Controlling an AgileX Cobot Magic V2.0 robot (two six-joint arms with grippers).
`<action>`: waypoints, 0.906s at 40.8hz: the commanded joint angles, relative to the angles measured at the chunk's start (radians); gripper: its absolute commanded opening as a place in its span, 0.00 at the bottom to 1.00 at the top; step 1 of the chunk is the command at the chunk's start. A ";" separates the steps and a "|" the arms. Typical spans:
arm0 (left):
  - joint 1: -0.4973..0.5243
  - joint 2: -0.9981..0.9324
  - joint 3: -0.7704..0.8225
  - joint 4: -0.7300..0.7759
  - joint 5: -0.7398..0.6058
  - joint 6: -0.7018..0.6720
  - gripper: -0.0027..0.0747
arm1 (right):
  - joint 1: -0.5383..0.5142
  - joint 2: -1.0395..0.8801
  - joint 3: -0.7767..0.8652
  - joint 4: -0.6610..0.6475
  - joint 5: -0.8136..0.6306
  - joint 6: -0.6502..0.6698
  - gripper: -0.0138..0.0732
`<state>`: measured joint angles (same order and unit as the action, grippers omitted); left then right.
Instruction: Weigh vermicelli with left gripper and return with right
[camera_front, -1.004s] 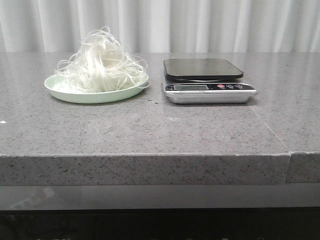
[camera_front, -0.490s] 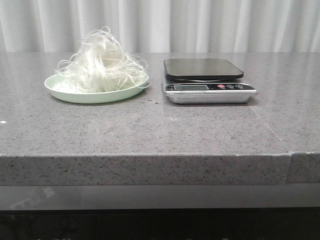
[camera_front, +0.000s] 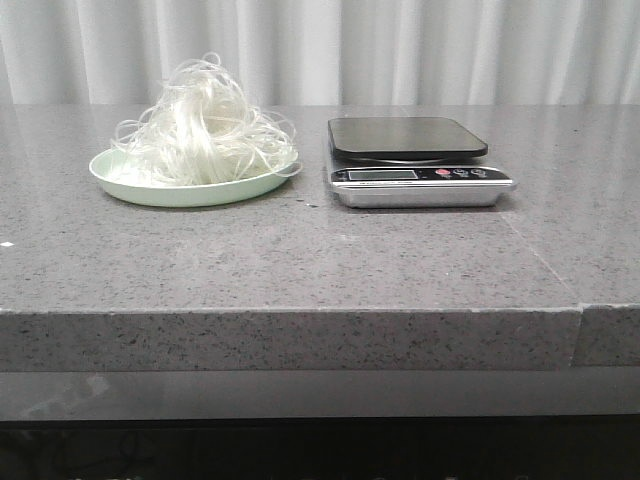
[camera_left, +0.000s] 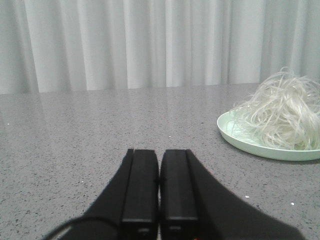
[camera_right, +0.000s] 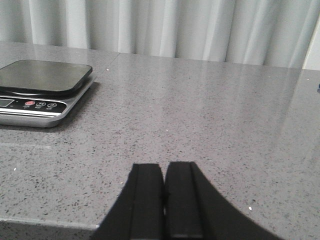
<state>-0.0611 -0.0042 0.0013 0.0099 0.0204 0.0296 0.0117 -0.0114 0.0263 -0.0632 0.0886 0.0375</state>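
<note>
The vermicelli (camera_front: 205, 125) is a fluffy tangle of white strands piled on a pale green plate (camera_front: 130, 187) at the left of the grey counter; it also shows in the left wrist view (camera_left: 282, 117) on the plate (camera_left: 250, 146). A kitchen scale (camera_front: 408, 140) with a black platform stands to the right of the plate; the right wrist view shows it too (camera_right: 42, 77). My left gripper (camera_left: 159, 152) is shut and empty, low over the counter, well short of the plate. My right gripper (camera_right: 164, 166) is shut and empty, near the counter's front edge, apart from the scale. Neither gripper shows in the front view.
The counter's front edge (camera_front: 300, 312) runs across the front view, with a seam (camera_front: 580, 310) at the right. White curtains (camera_front: 400, 50) hang behind the counter.
</note>
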 joint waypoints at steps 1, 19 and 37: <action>-0.005 -0.020 0.009 -0.010 -0.079 -0.010 0.22 | -0.006 -0.015 -0.007 -0.009 -0.097 -0.002 0.33; -0.005 -0.020 0.009 -0.010 -0.079 -0.010 0.22 | -0.006 -0.015 -0.007 0.103 -0.119 -0.003 0.33; -0.005 -0.020 0.009 -0.010 -0.079 -0.010 0.22 | -0.006 -0.015 -0.007 0.093 -0.185 -0.003 0.33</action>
<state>-0.0611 -0.0042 0.0013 0.0099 0.0204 0.0296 0.0117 -0.0114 0.0277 0.0417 0.0128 0.0375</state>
